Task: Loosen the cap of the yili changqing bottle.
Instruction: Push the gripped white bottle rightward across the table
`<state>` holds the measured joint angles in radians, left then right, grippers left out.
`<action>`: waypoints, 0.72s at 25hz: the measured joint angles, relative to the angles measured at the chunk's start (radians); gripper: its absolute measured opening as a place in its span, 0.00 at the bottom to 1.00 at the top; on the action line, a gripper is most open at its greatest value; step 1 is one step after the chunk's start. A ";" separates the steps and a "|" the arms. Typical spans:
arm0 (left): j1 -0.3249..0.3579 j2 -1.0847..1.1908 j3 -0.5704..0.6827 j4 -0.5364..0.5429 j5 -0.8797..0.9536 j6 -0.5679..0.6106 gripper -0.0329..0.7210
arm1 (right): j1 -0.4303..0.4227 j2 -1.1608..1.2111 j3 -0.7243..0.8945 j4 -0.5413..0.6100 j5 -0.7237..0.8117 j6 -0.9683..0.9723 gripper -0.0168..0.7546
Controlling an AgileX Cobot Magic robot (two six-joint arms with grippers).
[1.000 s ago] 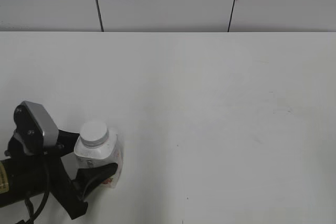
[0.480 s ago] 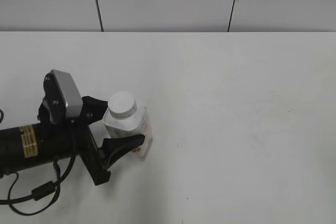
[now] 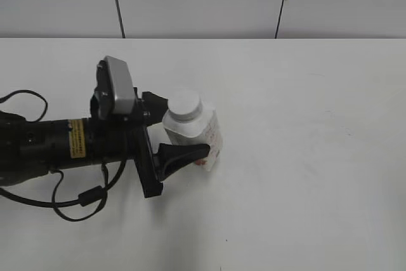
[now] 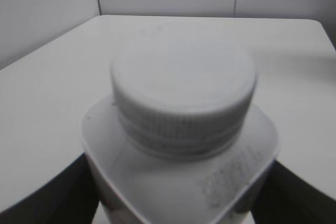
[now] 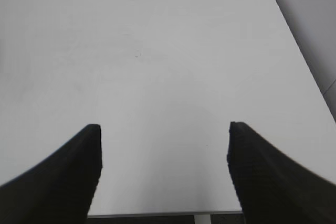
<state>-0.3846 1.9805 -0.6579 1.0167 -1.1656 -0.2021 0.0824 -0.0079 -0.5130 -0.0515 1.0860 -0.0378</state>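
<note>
While my left gripper [image 3: 172, 132] clamps the yili changqing bottle [image 3: 193, 136] left of frame centre, cap [image 3: 185, 105] on, I see my right gripper [image 5: 164, 174] spread apart over the bare table [image 5: 157, 51].

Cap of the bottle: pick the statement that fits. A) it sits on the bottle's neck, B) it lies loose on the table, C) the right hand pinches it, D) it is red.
A: the white cap sits on the neck of the bottle, which the left hand grips by its body; the right hand is open over bare table.
</note>
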 joint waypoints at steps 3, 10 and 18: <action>-0.033 0.046 -0.042 0.039 0.000 -0.005 0.70 | 0.000 0.000 0.000 0.000 0.000 0.000 0.78; -0.055 0.119 -0.125 0.107 0.016 -0.047 0.70 | 0.000 0.000 0.000 0.000 0.000 0.000 0.78; -0.055 0.119 -0.130 0.002 0.188 -0.121 0.70 | 0.000 0.000 0.000 0.000 0.000 0.000 0.78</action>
<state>-0.4401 2.0991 -0.7874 1.0182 -0.9776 -0.3229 0.0824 -0.0079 -0.5130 -0.0515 1.0860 -0.0378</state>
